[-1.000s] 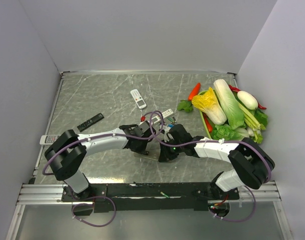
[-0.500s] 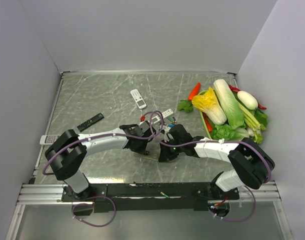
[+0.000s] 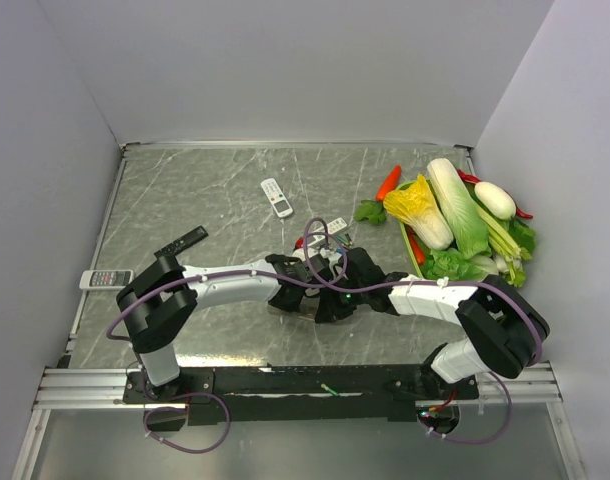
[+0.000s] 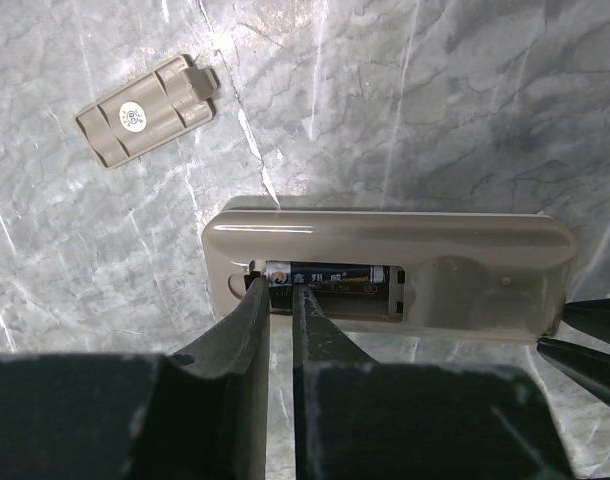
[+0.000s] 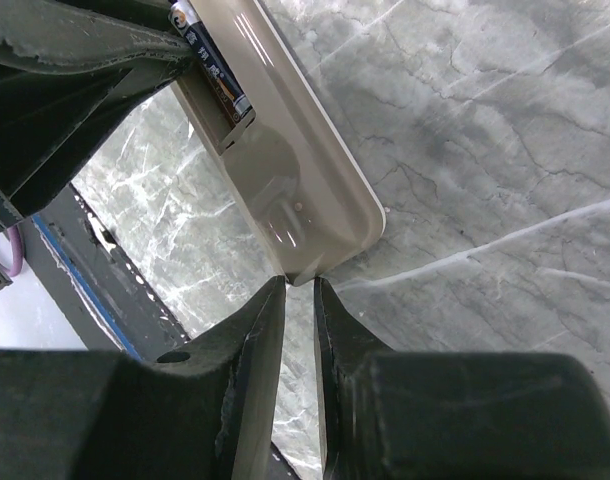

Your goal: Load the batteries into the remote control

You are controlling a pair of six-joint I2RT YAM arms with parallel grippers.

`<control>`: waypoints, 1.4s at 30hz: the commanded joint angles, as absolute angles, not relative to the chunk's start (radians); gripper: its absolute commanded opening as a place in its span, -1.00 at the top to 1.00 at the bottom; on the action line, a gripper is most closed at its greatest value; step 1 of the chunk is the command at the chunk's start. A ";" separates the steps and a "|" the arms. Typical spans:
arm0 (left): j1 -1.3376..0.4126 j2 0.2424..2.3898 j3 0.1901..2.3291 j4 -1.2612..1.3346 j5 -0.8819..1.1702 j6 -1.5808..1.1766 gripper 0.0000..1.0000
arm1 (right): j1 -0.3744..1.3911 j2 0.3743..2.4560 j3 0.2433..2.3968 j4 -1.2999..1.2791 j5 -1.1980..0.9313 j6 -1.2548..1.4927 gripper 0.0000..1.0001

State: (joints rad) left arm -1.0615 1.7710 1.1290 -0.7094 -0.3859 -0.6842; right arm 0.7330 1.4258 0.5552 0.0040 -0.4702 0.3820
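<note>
the job looks about half done. the remote control [image 4: 485, 260] lies back-up on the counter [image 4: 435, 100] between the two wrists, with its cover [image 4: 145, 108] off and lying apart near the far corner. one battery [image 4: 330, 275] sits in the far slot of the bay. the near slot beside it looks bare, though the fingers hide part of it, so a second cell and the cover are likely left to do. the left tool [image 4: 275, 292] has its fingers almost together at the battery's end; whether it pinches or only presses i cannot tell. the right tool [image 5: 297, 283] is clamped on the remote's far end, steadying it. count: one battery, one loose cover, no spare cells in sight, and four other remotes, a small white remote [image 3: 277, 198], a black remote [image 3: 181, 243] and a pale remote [image 3: 105, 279] well apart, and another white one just behind the tools.
</note>
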 commanded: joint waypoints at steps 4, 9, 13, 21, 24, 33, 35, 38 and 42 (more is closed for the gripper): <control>-1.109 1.934 1.075 -0.463 -0.136 -0.772 0.64 | 0.736 1.427 0.566 0.087 -0.499 0.380 0.49; -1.127 1.985 1.108 -0.526 -0.195 -0.776 0.39 | 0.738 1.422 0.563 0.086 -0.499 0.379 0.49; -1.153 1.996 1.129 -0.549 -0.218 -0.787 0.29 | 0.739 1.424 0.561 0.087 -0.500 0.380 0.49; -1.154 1.866 1.112 -0.541 -0.303 -0.825 0.24 | 0.739 1.404 0.561 0.081 -0.492 0.373 0.49; -1.151 1.783 1.100 -0.552 -0.372 -0.851 0.18 | 0.739 1.390 0.572 0.060 -0.479 0.353 0.49; -1.115 1.459 0.944 -0.505 -0.457 -0.926 -0.16 | 0.738 1.321 0.638 -0.054 -0.419 0.244 0.45; -1.101 1.379 0.875 -0.488 -0.457 -0.952 -0.27 | 0.738 1.313 0.661 -0.084 -0.407 0.200 0.43; -1.078 1.254 0.766 -0.439 -0.442 -0.986 -0.36 | 0.739 1.312 0.707 -0.139 -0.399 0.128 0.36; -1.043 1.085 0.634 -0.399 -0.431 -1.055 -0.35 | 0.750 1.365 0.822 -0.218 -0.420 0.009 0.14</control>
State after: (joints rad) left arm -1.0729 1.1995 0.7219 -0.4629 -0.4500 -0.9642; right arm 0.7338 1.3495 0.6994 -0.1406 -0.4191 0.1551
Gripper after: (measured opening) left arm 0.678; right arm 0.381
